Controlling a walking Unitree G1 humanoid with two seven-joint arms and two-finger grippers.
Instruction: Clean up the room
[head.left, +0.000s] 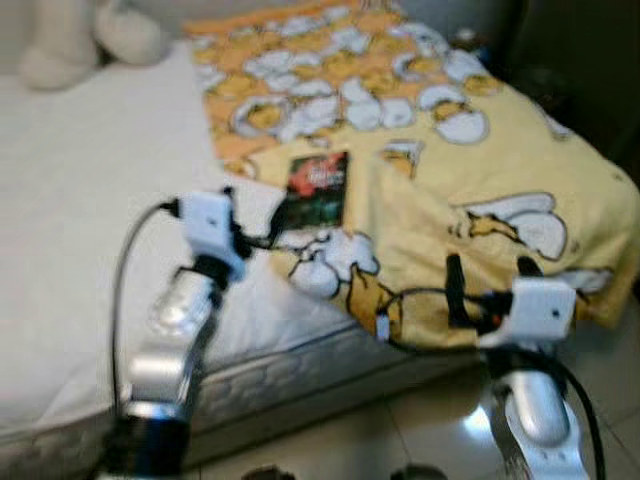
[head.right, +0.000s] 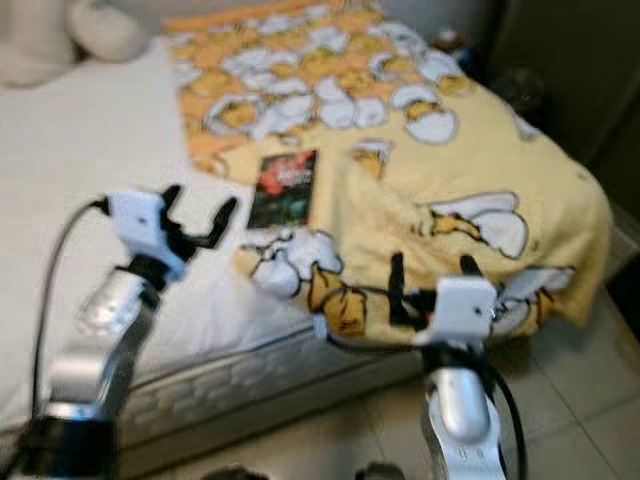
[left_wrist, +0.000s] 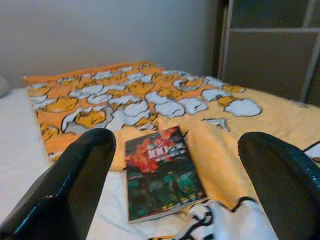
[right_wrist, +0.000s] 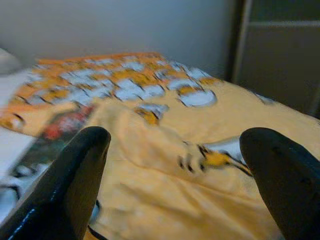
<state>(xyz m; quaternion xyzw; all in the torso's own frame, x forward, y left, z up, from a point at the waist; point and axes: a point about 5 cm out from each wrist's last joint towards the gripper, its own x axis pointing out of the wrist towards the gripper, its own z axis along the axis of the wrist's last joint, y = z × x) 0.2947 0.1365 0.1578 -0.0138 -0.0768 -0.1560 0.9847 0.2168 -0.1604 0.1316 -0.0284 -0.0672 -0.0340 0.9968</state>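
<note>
A dark book with a red and green cover (head.left: 318, 188) lies flat on the bed, at the edge of a yellow and orange cartoon-print blanket (head.left: 500, 150). My left gripper (head.left: 250, 220) is open over the white mattress (head.left: 90, 220), just short of the book, which lies between its fingers (left_wrist: 75, 185) in the left wrist view (left_wrist: 162, 172). My right gripper (head.left: 490, 275) is open at the bed's near edge, facing the rumpled blanket (right_wrist: 165, 165), with nothing between its fingers (right_wrist: 75, 180).
A cream plush toy (head.left: 80, 40) sits at the far left of the bed. Dark furniture (head.left: 580, 60) stands close on the right. Glossy tiled floor (head.left: 400, 430) runs in front of the mattress edge.
</note>
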